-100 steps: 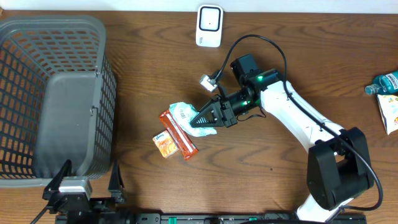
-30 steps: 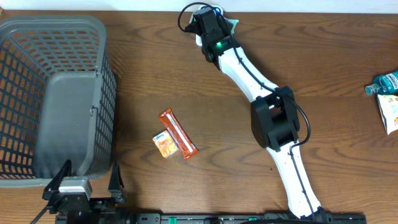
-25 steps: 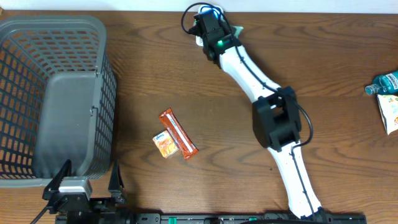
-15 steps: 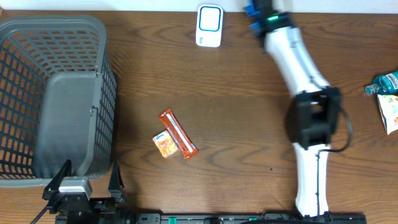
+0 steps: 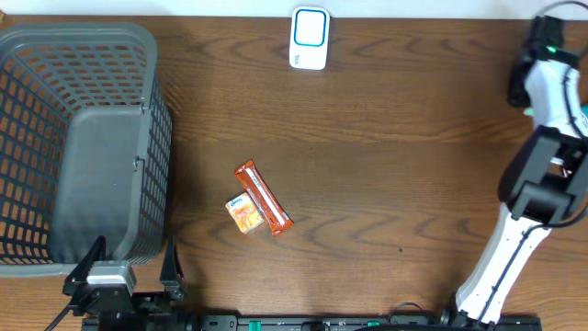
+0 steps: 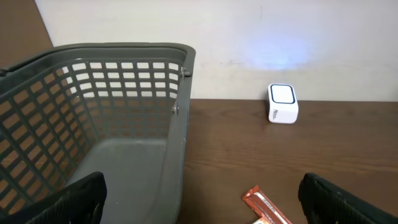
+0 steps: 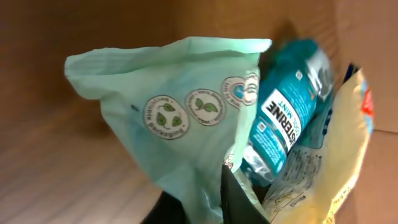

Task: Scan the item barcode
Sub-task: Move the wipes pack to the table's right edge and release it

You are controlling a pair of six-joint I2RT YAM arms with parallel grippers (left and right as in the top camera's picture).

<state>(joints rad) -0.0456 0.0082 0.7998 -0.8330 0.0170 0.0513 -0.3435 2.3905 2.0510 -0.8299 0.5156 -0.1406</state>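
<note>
So the right end effector (image 7: 211,200) is clenched on the bottom edge of a green pouch (image 7: 180,118). The pouch is thin, matte, crinkly plastic with a row of round leaf stamps printed on it, and it sticks up from between the dark fingers. That puts it at the far right end of the surface (image 5: 367,184), well apart from the scanner (image 5: 310,38). The scanner is a small white rounded-corner box with a blue-edged window, sitting at the back edge. Right behind the pouch in the wrist view there's one teal bottle (image 7: 289,118), clear glossy plastic with a white label. Just beside it is one pale yellow bag (image 7: 329,165), shiny and wrinkled, and both crowd that corner. The surface itself is dark brown wood grain. Near the middle lie two orange packets touching each other: a long flat foil bar (image 5: 264,197) and a small squarish pack (image 5: 243,212). One grey plastic basket (image 5: 55,55) with lattice walls fills the left side. The left end effector (image 6: 202,199) sits released at the near edge, its fingers spread wide with nothing between them. Its view takes in the basket wall, the bar and the scanner.
</note>
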